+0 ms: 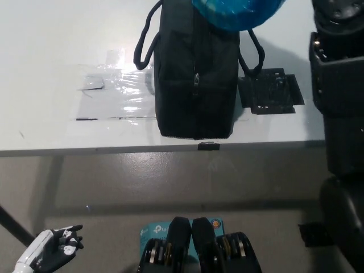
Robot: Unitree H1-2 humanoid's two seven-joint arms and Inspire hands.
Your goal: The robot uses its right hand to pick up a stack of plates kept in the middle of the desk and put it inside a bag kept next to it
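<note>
While the black right arm (340, 96) reaches to 12 o'clock, its hand is hidden; one blue plate stack (238, 12) sits over one black bag (196, 79). White left hand (54, 250) rests open at 7 o'clock, holding nothing.

The bag (196, 79) looks like matt black cloth, with a slightly shiny zip line down its top. The plates (236, 12) are blue and glossy, seemingly plastic. The surface (51, 62) is smooth, pale and matt; a patch of clear glossy film (116, 96) lies left of the bag. A matt black pad (270, 92) lies to its right. The floor (170, 182) is smooth, faintly shiny grey.
</note>
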